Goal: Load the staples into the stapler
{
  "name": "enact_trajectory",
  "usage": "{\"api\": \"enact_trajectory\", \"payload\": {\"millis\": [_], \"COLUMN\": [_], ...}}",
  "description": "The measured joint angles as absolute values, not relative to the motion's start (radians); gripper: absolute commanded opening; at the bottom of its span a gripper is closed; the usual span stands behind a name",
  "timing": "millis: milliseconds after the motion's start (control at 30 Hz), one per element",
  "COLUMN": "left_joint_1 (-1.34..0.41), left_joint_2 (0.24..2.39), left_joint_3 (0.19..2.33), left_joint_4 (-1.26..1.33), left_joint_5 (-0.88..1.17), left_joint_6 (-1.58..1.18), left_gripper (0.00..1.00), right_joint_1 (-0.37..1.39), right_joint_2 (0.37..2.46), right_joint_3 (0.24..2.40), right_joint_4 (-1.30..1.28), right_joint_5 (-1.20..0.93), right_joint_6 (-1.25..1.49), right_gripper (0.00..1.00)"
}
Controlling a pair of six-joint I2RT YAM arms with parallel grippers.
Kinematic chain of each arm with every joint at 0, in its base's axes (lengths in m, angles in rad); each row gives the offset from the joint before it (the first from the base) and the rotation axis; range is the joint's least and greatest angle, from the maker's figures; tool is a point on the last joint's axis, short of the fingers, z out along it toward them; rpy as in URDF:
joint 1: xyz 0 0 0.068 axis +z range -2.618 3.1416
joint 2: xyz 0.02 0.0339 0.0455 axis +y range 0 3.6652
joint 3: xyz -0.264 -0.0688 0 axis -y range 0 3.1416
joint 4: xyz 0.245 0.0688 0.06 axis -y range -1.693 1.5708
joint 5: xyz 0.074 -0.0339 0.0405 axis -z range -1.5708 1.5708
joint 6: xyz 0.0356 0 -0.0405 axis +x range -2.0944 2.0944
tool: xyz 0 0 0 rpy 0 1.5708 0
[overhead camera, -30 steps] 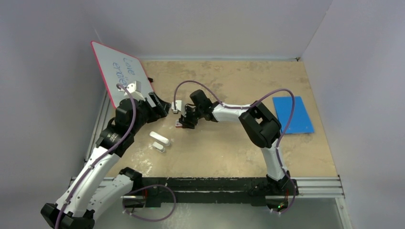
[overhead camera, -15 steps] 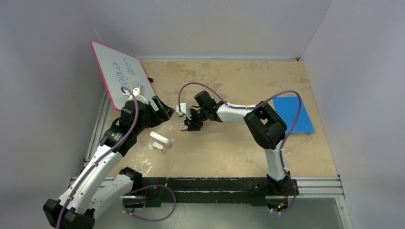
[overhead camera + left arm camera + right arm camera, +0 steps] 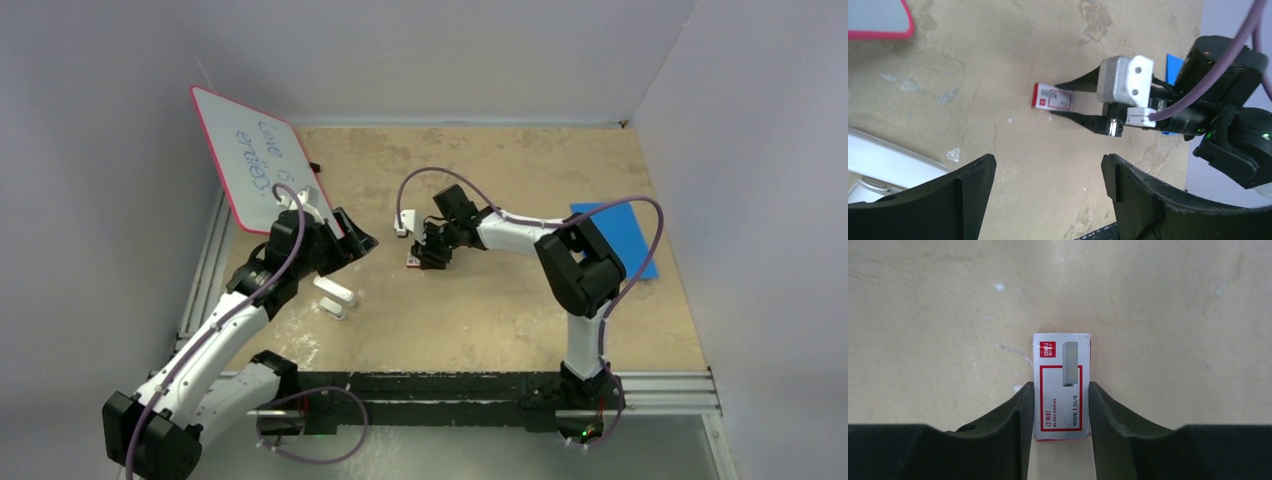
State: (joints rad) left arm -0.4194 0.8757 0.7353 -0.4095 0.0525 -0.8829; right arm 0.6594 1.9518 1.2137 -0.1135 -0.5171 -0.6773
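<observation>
Stapler [image 3: 335, 290] lies white on the counter [image 3: 480, 310], close beside the left end effector [image 3: 358, 243], which hangs off the surface with jaws spread wide and nothing between them. Over to the right end effector [image 3: 1060, 390]: both fingers are pressed against the long sides of the red-and-white staple box [image 3: 1061, 357] (label up, flat on the counter), clamped on it. Box and stapler sit apart. Loose grey staples? Too small to pick out.

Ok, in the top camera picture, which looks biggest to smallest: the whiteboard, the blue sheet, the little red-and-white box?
1. the whiteboard
2. the blue sheet, though partly hidden
3. the red-and-white box, by far smallest
</observation>
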Motion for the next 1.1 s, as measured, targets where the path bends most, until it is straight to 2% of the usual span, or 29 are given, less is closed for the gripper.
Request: {"api": "enact_trajectory", "payload": {"millis": [133,267,367,467,767,933,1100], "left_joint_1": [-0.419,-0.419,-0.411,-0.368,-0.295,-0.295,-0.298], "left_joint_2": [0.925,0.987,1.048,1.092,1.351,1.474,1.612], "left_joint_3": [0.712,0.706,0.706,0.687,0.664,0.664,0.67], "left_joint_4": [-0.39,-0.362,-0.331,-0.269,-0.027,0.099,0.224], "left_joint_5": [0.097,0.142,0.197,0.293,0.57,0.624,0.656], "left_joint_6": [-0.913,-0.925,-0.925,-0.928,-0.927,-0.925,-0.929], "left_gripper": [0.79,0.74,0.63,0.58,0.55,0.52,0.45], "right_joint_1": [0.635,0.631,0.631,0.633,0.646,0.65,0.653], "right_joint_2": [1.938,1.938,1.938,1.938,1.939,1.942,1.942], "right_joint_3": [1.198,1.198,1.198,1.198,1.198,1.198,1.198], "right_joint_4": [-0.123,-0.119,-0.116,-0.12,-0.115,-0.102,-0.099], "right_joint_5": [-0.483,-0.482,-0.484,-0.492,-0.496,-0.496,-0.496], "right_joint_6": [-0.683,-0.686,-0.69,-0.696,-0.692,-0.685,-0.679], "right_gripper": [0.65,0.69,0.6,0.49,0.49,0.49,0.48]}}
